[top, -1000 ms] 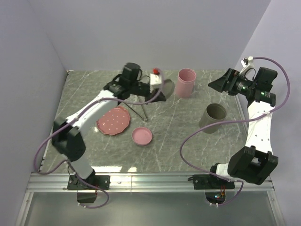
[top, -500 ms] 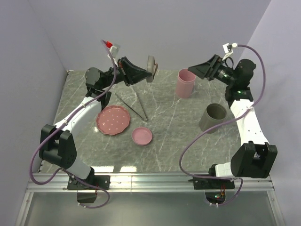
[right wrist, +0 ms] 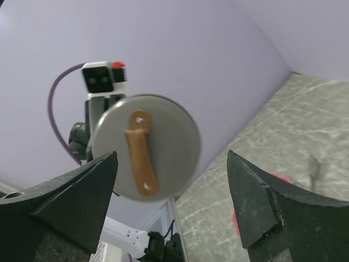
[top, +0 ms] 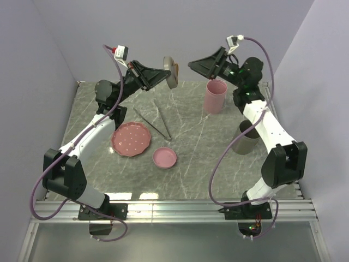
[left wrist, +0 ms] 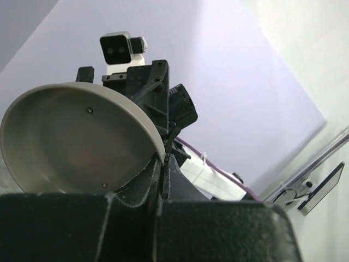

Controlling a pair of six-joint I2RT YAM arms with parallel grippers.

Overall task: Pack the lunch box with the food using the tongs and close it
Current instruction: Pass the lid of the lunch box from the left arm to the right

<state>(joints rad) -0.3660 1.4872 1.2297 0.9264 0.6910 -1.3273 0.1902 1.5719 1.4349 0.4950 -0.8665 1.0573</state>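
Note:
My left gripper [top: 167, 74] is raised high over the back of the table and is shut on the rim of a round grey lid [top: 171, 71] with a brown handle. In the left wrist view the jaws [left wrist: 163, 159] pinch the lid's edge [left wrist: 71, 136]. My right gripper [top: 192, 64] is open, level with the lid and just to its right. The right wrist view shows the lid [right wrist: 163, 139] ahead between my spread fingers [right wrist: 172, 155], untouched. The silver tongs [top: 155, 120] lie on the table. A grey lunch box pot [top: 249, 136] stands at the right. No food shows.
A pink plate [top: 131, 138] and a small pink lid [top: 164, 158] lie at centre left. A tall pink pot [top: 215, 96] stands at the back, under my right arm. Walls close in the table on the left, the back and the right.
My left arm has lifted the grey lid from low over the table up into the air. My right arm has swung left toward it, and its jaws have narrowed slightly.

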